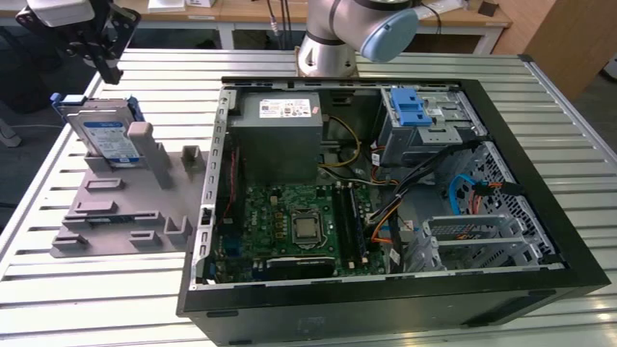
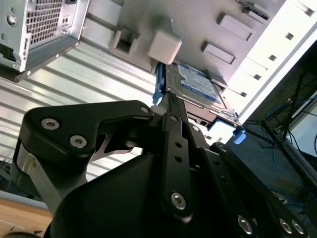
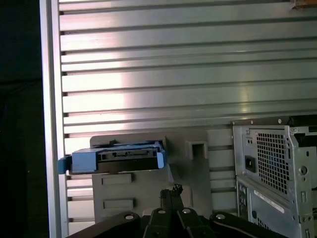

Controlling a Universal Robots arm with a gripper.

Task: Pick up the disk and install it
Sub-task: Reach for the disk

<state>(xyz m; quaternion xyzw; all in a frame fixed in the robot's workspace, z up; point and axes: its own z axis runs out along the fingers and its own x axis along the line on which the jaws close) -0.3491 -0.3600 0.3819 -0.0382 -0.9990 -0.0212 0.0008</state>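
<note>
- Disk (image 1: 104, 137) leans label-up in the grey holder (image 1: 97, 210), far at the exterior view's left, long axis sloping upward.
- Tool (image 1: 111, 74) hovers just above, fingertips together, empty.
- Open case (image 1: 386, 303) holds a blue-latched cage (image 1: 429, 126).

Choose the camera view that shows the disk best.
The exterior view: the disk shows its broad label face and blue carrier. The first wrist view gives it edge-on; the second wrist view, its label aslant.
</note>
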